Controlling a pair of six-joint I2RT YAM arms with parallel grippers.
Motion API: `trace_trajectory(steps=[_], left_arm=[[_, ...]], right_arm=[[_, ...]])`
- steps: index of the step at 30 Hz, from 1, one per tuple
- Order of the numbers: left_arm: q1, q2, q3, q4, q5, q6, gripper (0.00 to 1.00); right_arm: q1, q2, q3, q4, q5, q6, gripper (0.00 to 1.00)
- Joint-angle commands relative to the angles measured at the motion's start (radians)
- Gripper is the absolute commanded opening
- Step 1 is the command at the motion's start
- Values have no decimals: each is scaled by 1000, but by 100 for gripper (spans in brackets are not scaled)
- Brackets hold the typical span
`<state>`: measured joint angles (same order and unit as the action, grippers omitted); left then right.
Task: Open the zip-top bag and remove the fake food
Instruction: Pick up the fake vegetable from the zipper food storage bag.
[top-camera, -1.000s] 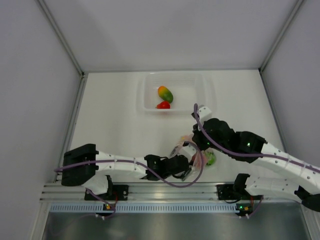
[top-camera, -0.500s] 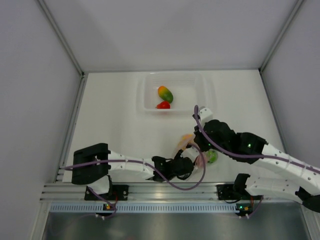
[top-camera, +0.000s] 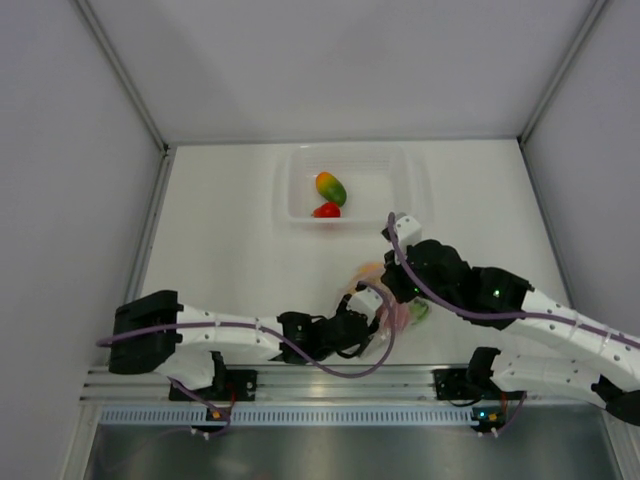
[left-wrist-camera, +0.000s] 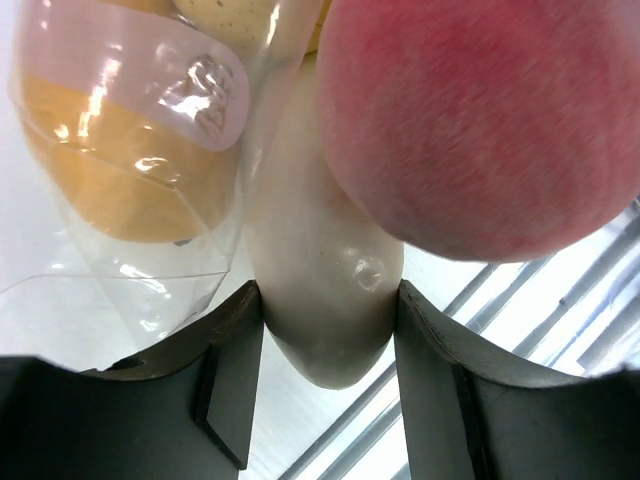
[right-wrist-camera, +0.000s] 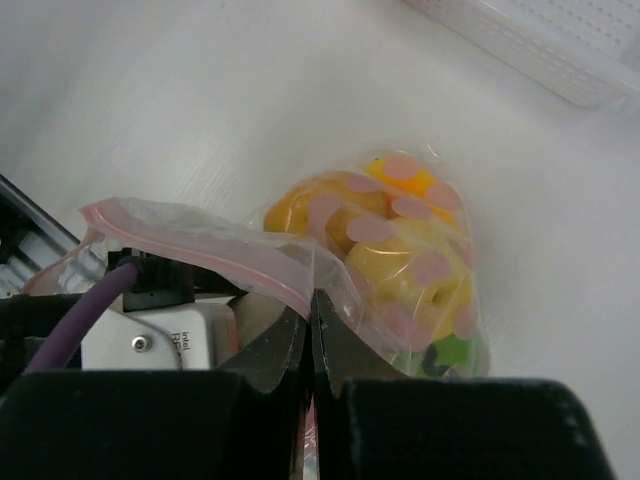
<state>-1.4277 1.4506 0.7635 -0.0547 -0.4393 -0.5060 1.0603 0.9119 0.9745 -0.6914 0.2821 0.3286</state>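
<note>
The zip-top bag (right-wrist-camera: 440, 300) lies at the table's (top-camera: 230, 230) near edge, thin and crinkly; my right gripper (right-wrist-camera: 310, 330) pinches its pink zip strip (right-wrist-camera: 200, 235); my left gripper (left-wrist-camera: 330, 330), reaching inside, clasps one pale piece of fake food (left-wrist-camera: 320, 250), light, glossy, likely slippery; I'd squeeze its middle.

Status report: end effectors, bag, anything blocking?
Left end effector shut on cream-white plastic food piece. Right end effector shut on pink strip of clear crinkly zip-top bag. Pink-red round plastic fruit crowds alongside.
</note>
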Motion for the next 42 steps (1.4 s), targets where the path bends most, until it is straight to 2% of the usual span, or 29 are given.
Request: trace_trajectory(steps=[1,5,10,17,18,20,21,24,25,28,31,32,34,38,42], left_arm=[[-2,-82,-6,69,-21,20,0],[-2,-139,-6,15,-41,24,0],[0,-179,0,-95,-183,-12,0],[0,-188,-6,-80,-142,14,0],[0,-188,-10,-76,-139,18,0],[0,-165,-18,-63,-145,29,0],[0,-151,-23,-60,-177,29,0],[18,-90,-32,-60,-245,-25,0],[35,-85,-44,-54,-262,-70,0],[39,-130,-82,38,-247,-86,0],[39,-246,-168,217,-182,-11,0],[39,-284,-226,280,-92,19,0],[39,-373,-268,373,-50,58,0],[39,-459,-317,372,-122,47,0],[39,-498,-360,319,-272,-46,0]], right_arm=[[10,7,-17,81,5,-60,0],[12,31,-39,79,69,-76,0],[10,42,-63,99,97,-72,0],[10,53,-51,82,172,-25,0],[12,54,-48,89,163,-23,0],[10,29,-46,121,44,-45,0],[10,13,-60,172,-77,-55,0],[10,11,-40,161,-144,-79,0],[12,48,-30,136,-103,-82,0],[12,112,-42,92,-9,-79,0],[10,148,-66,89,14,-73,0],[10,153,-75,93,26,-69,0],[10,166,-89,104,42,-66,0],[7,212,-88,96,29,-66,0],[7,197,-66,93,22,-63,0]])
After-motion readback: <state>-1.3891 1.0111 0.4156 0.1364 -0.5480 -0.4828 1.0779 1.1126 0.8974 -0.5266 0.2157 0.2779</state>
